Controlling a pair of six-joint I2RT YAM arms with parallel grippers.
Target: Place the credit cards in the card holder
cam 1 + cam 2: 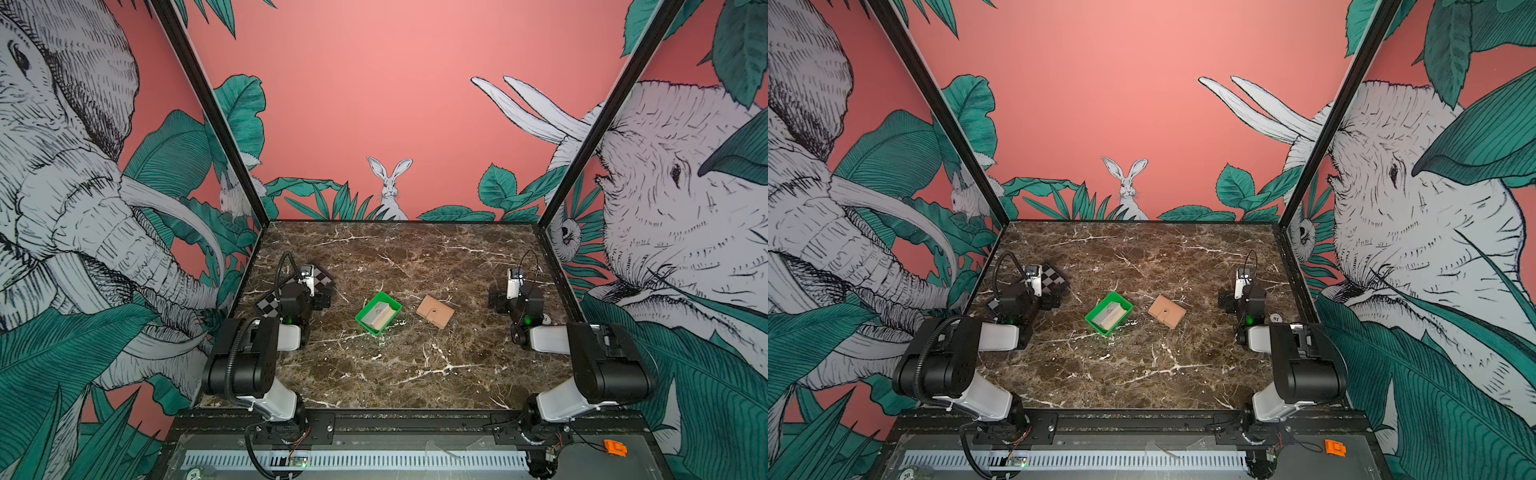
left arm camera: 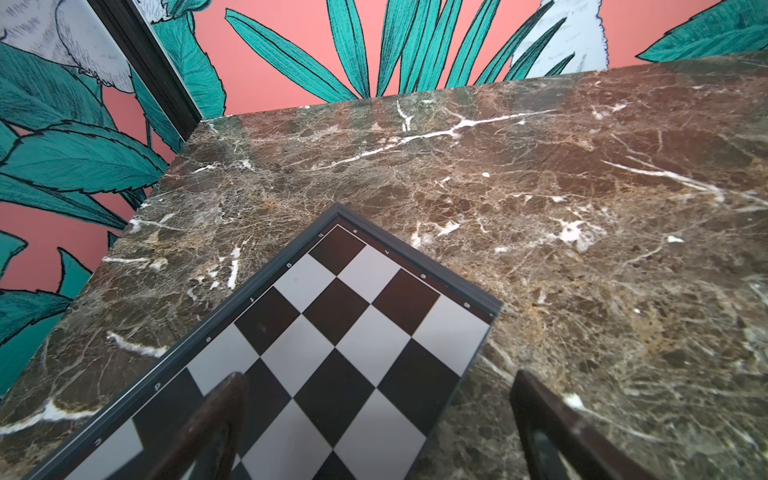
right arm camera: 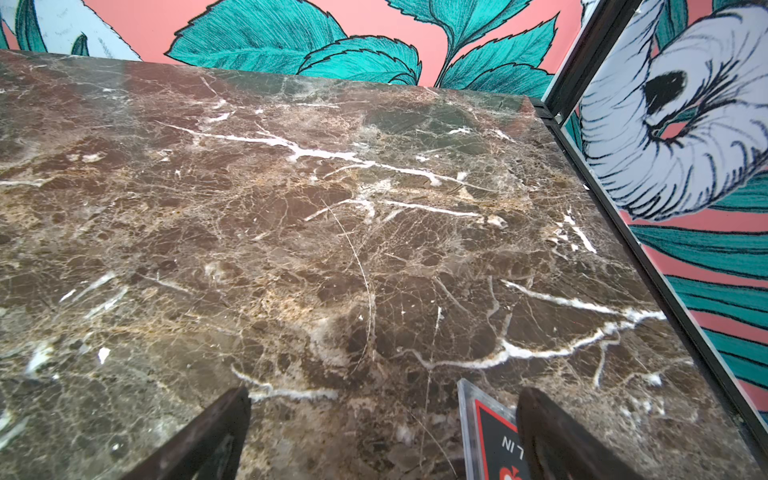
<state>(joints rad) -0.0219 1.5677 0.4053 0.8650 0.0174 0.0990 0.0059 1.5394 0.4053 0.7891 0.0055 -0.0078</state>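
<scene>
The credit cards point(image 1: 379, 312) point(image 1: 1110, 313) lie as a cream stack inside a small green tray point(image 1: 364, 322) point(image 1: 1094, 322) near the middle of the marble table. Just right of the tray, the tan card holder point(image 1: 435, 311) point(image 1: 1167, 311) lies flat and snapped closed. My left gripper point(image 2: 378, 415) is open and empty, hovering over a corner of the checkered board, well left of the tray. My right gripper point(image 3: 382, 424) is also open and empty, low over bare marble, well right of the card holder. Neither wrist view shows the cards or the holder.
A black-and-white checkered board point(image 1: 322, 279) point(image 2: 332, 353) lies at the left under the left arm. A clear plastic piece with red-and-black print point(image 3: 488, 432) lies beside one right fingertip. Printed walls enclose the table on the left, back and right.
</scene>
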